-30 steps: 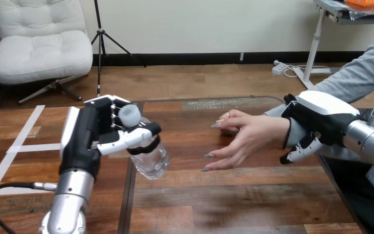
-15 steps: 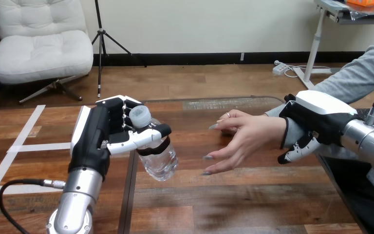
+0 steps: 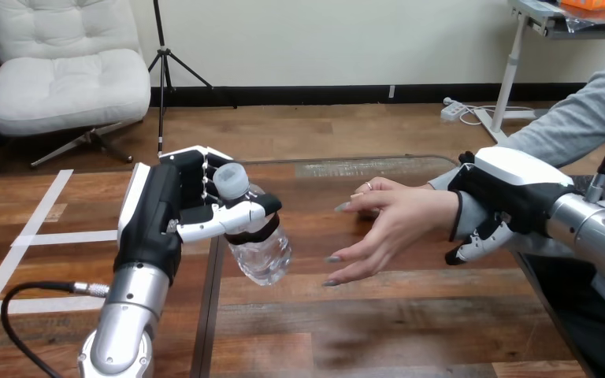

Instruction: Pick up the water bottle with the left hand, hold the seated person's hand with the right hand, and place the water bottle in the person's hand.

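Note:
My left hand (image 3: 175, 214) is shut on a clear water bottle (image 3: 261, 250) with a white cap, held above the table left of centre and tilted slightly. The person's hand (image 3: 394, 224) reaches in from the right, fingers spread and pointing left toward the bottle, a small gap between them. My right hand (image 3: 504, 197) is wrapped round the person's wrist from the right, its fingers curled under it.
The wooden table (image 3: 362, 331) has white tape lines (image 3: 27, 228) at its left. A black cable (image 3: 24, 299) loops beside my left forearm. The person's grey sleeve (image 3: 583, 118) comes in from the upper right.
My left hand has carried the bottle to the right and a little away from me, closing on the person's fingers. My right hand and the person's hand shifted slightly left.

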